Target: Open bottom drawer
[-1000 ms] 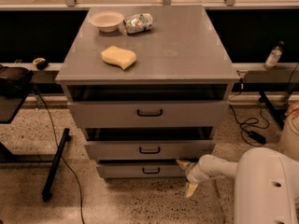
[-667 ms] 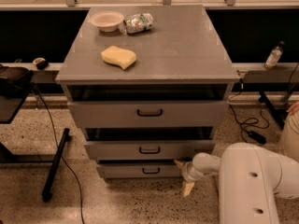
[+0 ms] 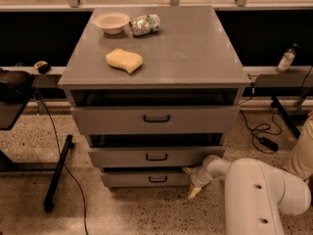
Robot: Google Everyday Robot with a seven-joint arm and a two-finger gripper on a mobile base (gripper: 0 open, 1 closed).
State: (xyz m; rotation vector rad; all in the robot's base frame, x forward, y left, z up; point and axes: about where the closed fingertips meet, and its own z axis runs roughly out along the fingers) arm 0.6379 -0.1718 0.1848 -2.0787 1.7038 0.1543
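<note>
The grey cabinet [image 3: 195, 48] has three drawers. The bottom drawer [image 3: 132, 179] is the lowest and slimmest, with a small black loop handle [image 3: 157, 179]. A narrow dark gap shows above its front. My gripper [image 3: 190, 182] is at the right end of that drawer's front, right of the handle and close to the floor. Its two cream fingers [image 3: 194, 192] are spread apart, one high and one low, with nothing between them. The white arm [image 3: 254, 190] reaches in from the lower right. The middle drawer [image 3: 122, 156] and the tall top drawer [image 3: 112, 119] lie above.
On the cabinet top lie a pale bowl [image 3: 111, 22], a crumpled packet [image 3: 145, 24] and a yellow sponge [image 3: 124, 60]. A black stand leg [image 3: 57, 173] and a cable cross the floor at left. A bottle [image 3: 286, 58] and cables [image 3: 259, 131] are at right.
My gripper has moved slightly left and down, toward the right end of the bottom drawer. The arm's white body now fills more of the lower right. The drawers have not moved.
</note>
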